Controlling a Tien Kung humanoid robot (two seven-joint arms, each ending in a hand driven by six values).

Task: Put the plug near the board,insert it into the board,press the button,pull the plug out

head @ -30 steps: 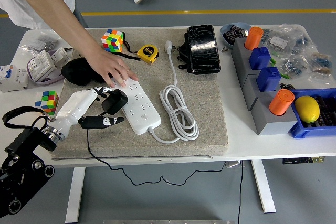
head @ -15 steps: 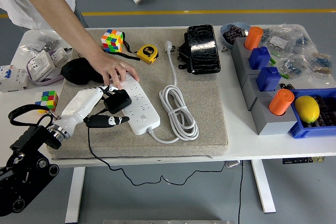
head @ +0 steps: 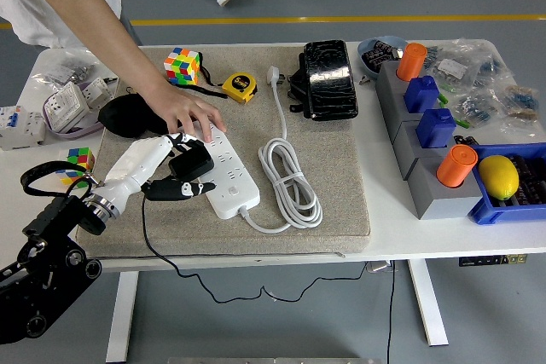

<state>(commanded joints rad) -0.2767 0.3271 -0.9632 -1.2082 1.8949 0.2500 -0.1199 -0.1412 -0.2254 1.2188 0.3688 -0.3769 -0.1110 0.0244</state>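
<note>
**A:** Black plug [head: 193, 164] is pinched in the left robot hand [head: 166, 172], black-and-white fingers curled round it, one dark finger sticking out toward 3 o'clock. It sits right at the left edge of the white board [head: 227, 171], touching or nearly so. Can't tell if the prongs are in a socket.

**B:** And the person?

**A:** Person's hand [head: 183, 112] comes in from 11 o'clock and presses down on the far end of the board, just above the plug. Board lies on a grey mat [head: 333, 176] on the surface [head: 388, 232], its white cable [head: 290, 181] coiled at 3 o'clock from it.

**B:** Anything else around?

**A:** Plug's thin black cord [head: 171, 263] drops off the near edge. Cube [head: 182, 66] and yellow tape measure [head: 241, 87] at 12 o'clock from the board. Right robot hand doesn't show.
</note>
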